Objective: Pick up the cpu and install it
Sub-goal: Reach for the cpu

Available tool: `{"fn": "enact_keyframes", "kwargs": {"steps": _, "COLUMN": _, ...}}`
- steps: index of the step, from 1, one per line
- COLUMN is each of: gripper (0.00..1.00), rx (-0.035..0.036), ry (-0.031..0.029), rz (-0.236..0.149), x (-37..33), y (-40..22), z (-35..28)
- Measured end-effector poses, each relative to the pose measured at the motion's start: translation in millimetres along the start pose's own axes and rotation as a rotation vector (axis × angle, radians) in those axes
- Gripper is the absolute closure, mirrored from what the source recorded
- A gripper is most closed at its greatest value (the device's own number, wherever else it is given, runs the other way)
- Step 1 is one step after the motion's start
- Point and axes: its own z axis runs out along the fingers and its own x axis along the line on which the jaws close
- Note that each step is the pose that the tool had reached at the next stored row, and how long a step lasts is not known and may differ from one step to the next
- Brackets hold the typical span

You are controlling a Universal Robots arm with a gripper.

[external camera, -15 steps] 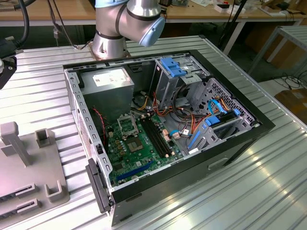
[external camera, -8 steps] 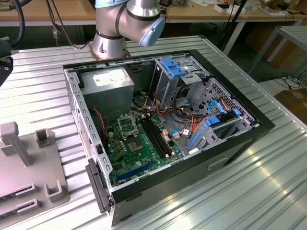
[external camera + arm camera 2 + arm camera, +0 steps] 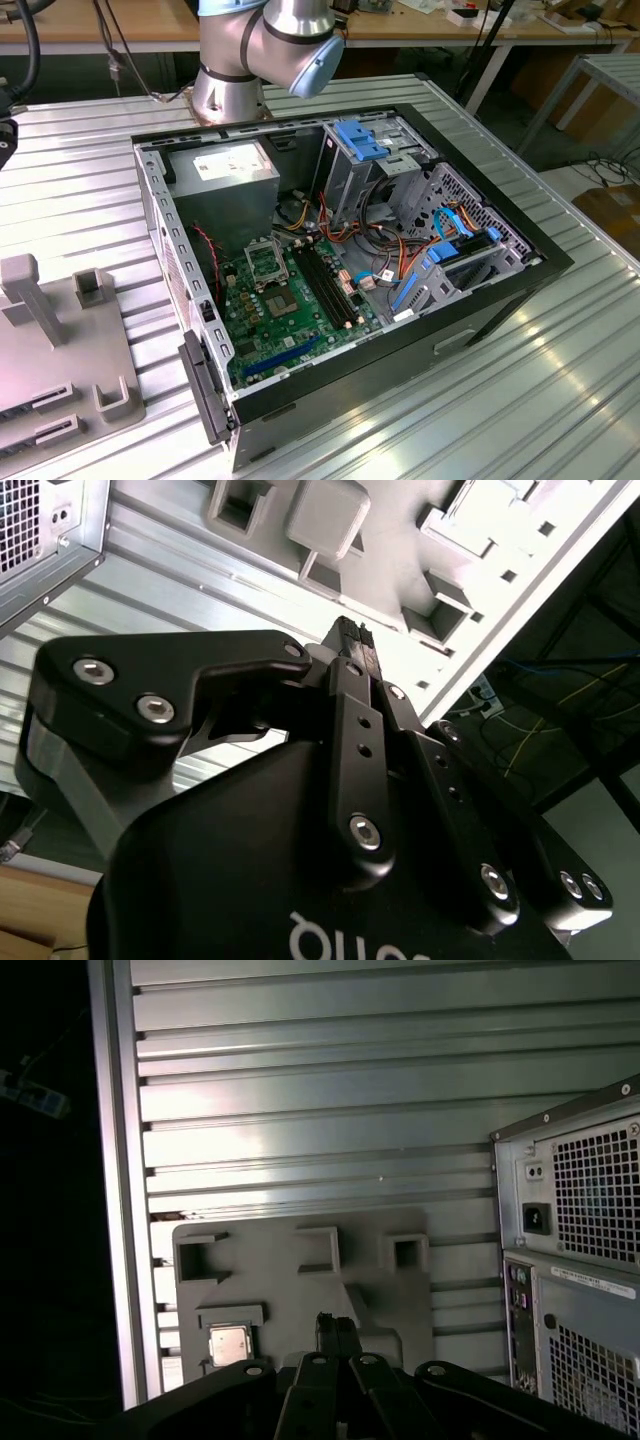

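Plainly flat, square, metallic cpu (image 3: 229, 1344)

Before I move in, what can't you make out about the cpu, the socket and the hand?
Small flat silver-grey square cpu: orientation mark too small, first wrist view.
Grey moulded fixture plate: one edge hidden behind the black hand, first wrist view.
Square black-and-metal framed socket: too small in the exterior view to tell whether it is empty.
Silver-and-blue robot arm: cut off by the exterior view's top edge.
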Motion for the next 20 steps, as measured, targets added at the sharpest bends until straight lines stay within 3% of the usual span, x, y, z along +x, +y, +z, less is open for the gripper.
{"fn": "enact_keyframes", "kwargs": {"steps": 20, "gripper": 0.89, "rx": 0.0001, "ry": 0.0001, "rz": 0.000, "x": 7.5, "y": -0.6, "z": 0.7}}
